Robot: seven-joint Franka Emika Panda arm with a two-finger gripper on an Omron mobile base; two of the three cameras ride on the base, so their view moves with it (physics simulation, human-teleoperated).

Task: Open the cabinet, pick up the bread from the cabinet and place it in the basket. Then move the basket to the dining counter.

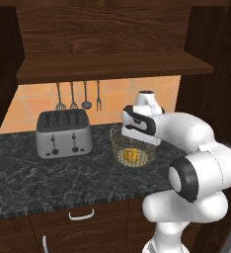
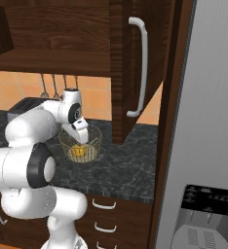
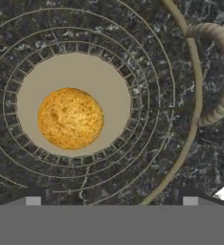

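The bread (image 3: 71, 118), a round golden bun, lies on the tan base of the wire basket (image 3: 193, 95). The basket (image 1: 118, 144) stands on the black granite countertop, right of the toaster, with the bread (image 1: 131, 155) inside. My gripper (image 1: 137, 137) hangs just above the basket's mouth, pointing down, open, with nothing between its fingers. From the right, the gripper (image 2: 82, 135) is over the basket (image 2: 94, 146) and the bread (image 2: 77, 151). The cabinet (image 1: 112, 64) is open, and its door (image 2: 128, 58) swings out. The dining counter is out of view.
A silver toaster (image 1: 63, 133) stands left of the basket. Utensils (image 1: 78, 96) hang on the orange tiled wall behind. The open door's long handle (image 2: 143, 68) juts out above and right of the basket. A grey fridge (image 2: 208, 146) closes the right side. Drawers (image 1: 80, 215) sit below the counter.
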